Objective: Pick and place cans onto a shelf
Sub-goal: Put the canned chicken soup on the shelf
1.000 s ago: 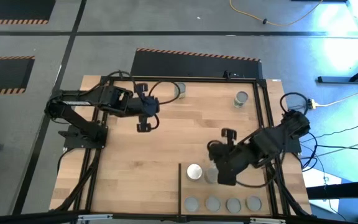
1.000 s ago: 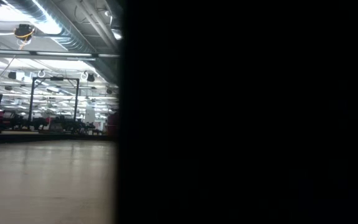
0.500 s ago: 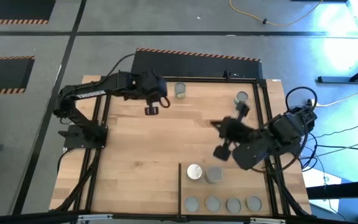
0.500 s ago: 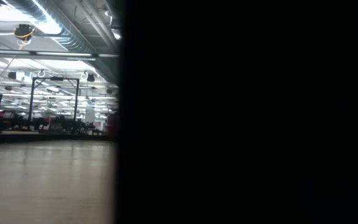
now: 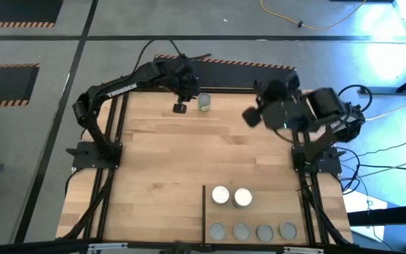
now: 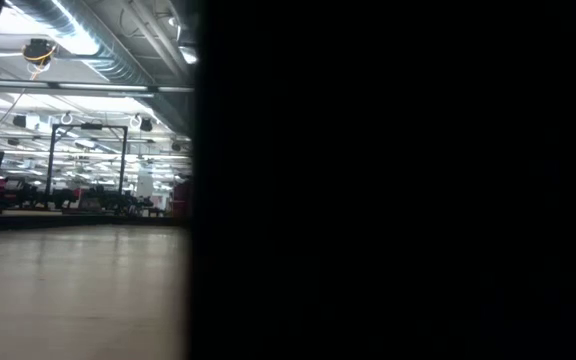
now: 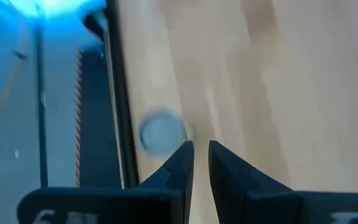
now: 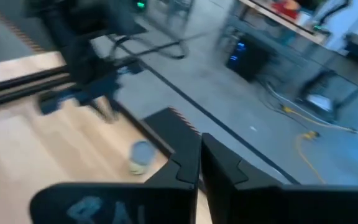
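Two white-topped cans (image 5: 232, 196) now stand side by side on the shelf (image 5: 273, 212), behind a front row of four grey-topped tins (image 5: 252, 231); the second of the pair was already upright there half a second ago, in shadow as the right arm pulled away. The right hand (image 5: 254, 115), fingers nearly closed and empty, has swung up to the worktop's (image 5: 161, 162) far right corner, covering the spot where a can stood. The left hand (image 5: 180, 106), fingers slightly parted, has reached just beside the far-edge can (image 5: 204, 102), likely next to go. Small smooth metal cylinders, pale planked wood, thin black divider bar (image 5: 204, 212).
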Available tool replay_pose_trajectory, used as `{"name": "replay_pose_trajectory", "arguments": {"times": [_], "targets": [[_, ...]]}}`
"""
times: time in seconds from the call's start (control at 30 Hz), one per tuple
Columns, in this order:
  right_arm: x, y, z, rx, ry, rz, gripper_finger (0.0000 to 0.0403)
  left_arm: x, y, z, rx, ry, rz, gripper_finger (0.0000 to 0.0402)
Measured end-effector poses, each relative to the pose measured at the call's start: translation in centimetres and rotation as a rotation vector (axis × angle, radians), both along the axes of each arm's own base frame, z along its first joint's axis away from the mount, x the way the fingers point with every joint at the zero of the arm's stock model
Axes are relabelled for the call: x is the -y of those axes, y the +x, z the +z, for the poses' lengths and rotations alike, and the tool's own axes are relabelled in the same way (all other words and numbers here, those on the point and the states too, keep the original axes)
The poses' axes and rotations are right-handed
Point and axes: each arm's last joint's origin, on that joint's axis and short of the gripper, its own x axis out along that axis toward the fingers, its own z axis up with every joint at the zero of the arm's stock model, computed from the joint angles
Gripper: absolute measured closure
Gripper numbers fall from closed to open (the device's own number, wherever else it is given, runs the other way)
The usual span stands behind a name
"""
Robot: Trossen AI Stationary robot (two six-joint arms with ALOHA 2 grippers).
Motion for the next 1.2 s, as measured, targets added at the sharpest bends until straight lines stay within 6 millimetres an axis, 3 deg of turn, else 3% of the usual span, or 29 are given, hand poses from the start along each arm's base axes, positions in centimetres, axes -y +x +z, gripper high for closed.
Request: {"name": "replay_pose_trajectory", "arguments": {"times": [0.2, 0.37, 0.5, 0.6, 0.7, 0.9, 1.03, 1.2], "targets": [[3.8, -0.7, 0.5, -0.084, -0.054, -0.096, 0.0384, -2.7, 0.1, -2.1, -0.093, 0.051, 0.063, 0.0364], [6.2, -1.1, 0.7, -0.136, -0.076, -0.168, 0.0384, -3.1, 0.7, -2.8, -0.108, 0.087, 0.04, 0.0397], [7.6, -1.5, 0.7, -0.158, -0.065, -0.197, 0.0384, -3.0, 1.2, -3.1, -0.134, 0.14, 0.031, 0.0387], [8.3, -1.7, 0.8, -0.16, -0.063, -0.225, 0.0384, -3.1, 1.6, -2.8, -0.128, 0.227, 0.142, 0.038], [8.7, -1.8, 0.8, -0.178, -0.069, -0.233, 0.0384, -3.1, 1.6, -2.7, -0.147, 0.277, 0.125, 0.0375], [9.1, -1.8, 0.7, -0.18, -0.038, -0.219, 0.0384, -3.4, 2.2, -4.3, -0.153, 0.182, 0.083, 0.0373], [9.1, -1.8, 0.7, -0.18, -0.032, -0.217, 0.0384, -3.5, 2.9, -5.6, -0.146, 0.117, -0.03, 0.0373], [9.1, -1.8, 0.7, -0.179, -0.032, -0.216, 0.0384, -3.7, 3.3, -6.8, -0.201, 0.161, -0.176, 0.0373]]}}
